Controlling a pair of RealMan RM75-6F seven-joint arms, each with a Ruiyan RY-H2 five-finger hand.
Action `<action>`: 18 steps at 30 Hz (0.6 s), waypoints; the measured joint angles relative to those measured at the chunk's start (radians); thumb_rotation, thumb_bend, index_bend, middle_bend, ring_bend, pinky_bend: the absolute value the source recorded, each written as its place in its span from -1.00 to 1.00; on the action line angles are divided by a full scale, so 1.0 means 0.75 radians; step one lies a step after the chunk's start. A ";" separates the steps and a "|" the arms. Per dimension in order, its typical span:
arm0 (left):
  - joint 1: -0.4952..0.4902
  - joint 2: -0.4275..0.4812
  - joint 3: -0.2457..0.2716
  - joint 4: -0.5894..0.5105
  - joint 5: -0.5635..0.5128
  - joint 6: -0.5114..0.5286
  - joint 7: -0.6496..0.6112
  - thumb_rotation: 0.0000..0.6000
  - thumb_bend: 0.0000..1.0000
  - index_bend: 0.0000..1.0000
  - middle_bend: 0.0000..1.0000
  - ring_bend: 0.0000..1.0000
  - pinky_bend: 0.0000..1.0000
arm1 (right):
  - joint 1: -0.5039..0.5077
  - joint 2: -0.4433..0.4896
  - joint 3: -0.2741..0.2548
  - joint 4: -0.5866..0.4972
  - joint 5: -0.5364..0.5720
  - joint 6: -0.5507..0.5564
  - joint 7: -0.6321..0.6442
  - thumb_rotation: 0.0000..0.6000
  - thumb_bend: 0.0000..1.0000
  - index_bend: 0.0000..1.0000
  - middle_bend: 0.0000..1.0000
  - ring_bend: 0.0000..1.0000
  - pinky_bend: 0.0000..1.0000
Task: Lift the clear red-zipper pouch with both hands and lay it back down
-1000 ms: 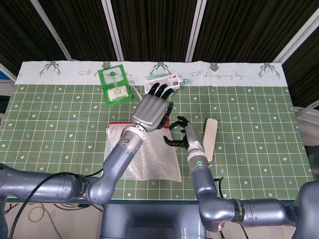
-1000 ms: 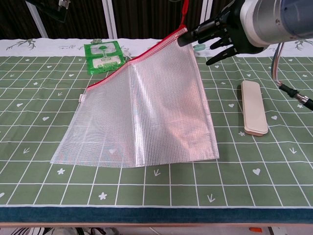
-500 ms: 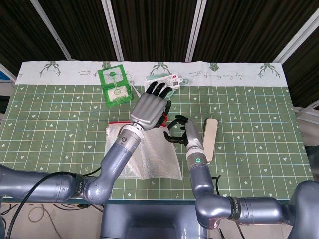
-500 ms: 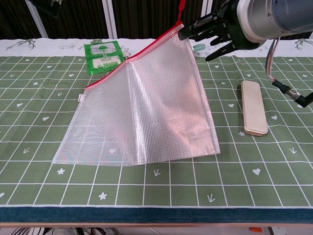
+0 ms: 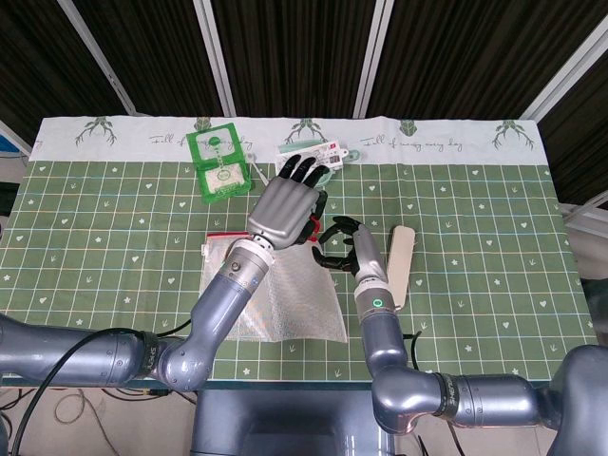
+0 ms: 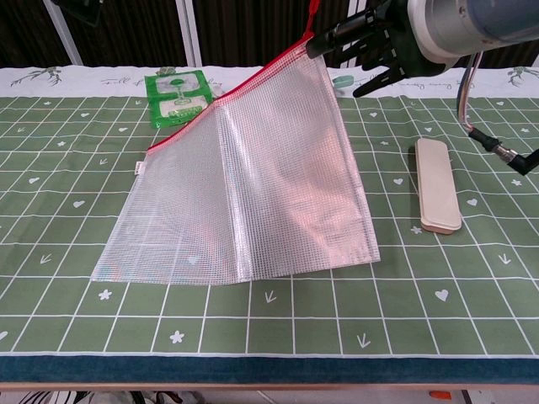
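The clear red-zipper pouch hangs tilted: its lower edge lies on the green mat and its zipper corner is raised at the top right. My right hand is close to that raised corner, its fingers spread. In the head view the right hand curls toward the pouch. My left hand holds the pouch up from above the same corner, back to the camera and fingers spread. The red zipper pull stands straight up toward its underside, pinched there. The chest view cuts the left hand off.
A beige flat case lies right of the pouch. A green packet and a white card packet sit near the table's far edge. The patterned cloth border runs along the back.
The right hand and the pouch's zipper corner have risen slightly and shifted toward the far side. The left hand has barely moved.
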 measured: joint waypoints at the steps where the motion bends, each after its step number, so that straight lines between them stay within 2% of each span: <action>1: -0.001 0.001 0.001 -0.001 0.000 0.001 -0.002 1.00 -0.12 0.28 -0.75 -1.00 -1.00 | 0.002 -0.002 0.002 0.002 0.000 0.001 -0.001 1.00 -0.19 0.16 -0.60 -0.99 -0.58; 10: -0.007 0.014 0.005 -0.004 -0.008 0.002 -0.022 1.00 -0.12 0.28 -0.75 -1.00 -1.00 | 0.013 -0.017 0.017 0.021 0.001 0.016 -0.011 1.00 -0.18 0.20 -0.57 -0.99 -0.58; 18: -0.012 0.022 0.017 -0.004 -0.009 0.000 -0.036 1.00 -0.12 0.28 -0.75 -1.00 -1.00 | 0.013 -0.029 0.027 0.027 0.008 0.020 -0.013 1.00 -0.06 0.22 -0.56 -0.99 -0.58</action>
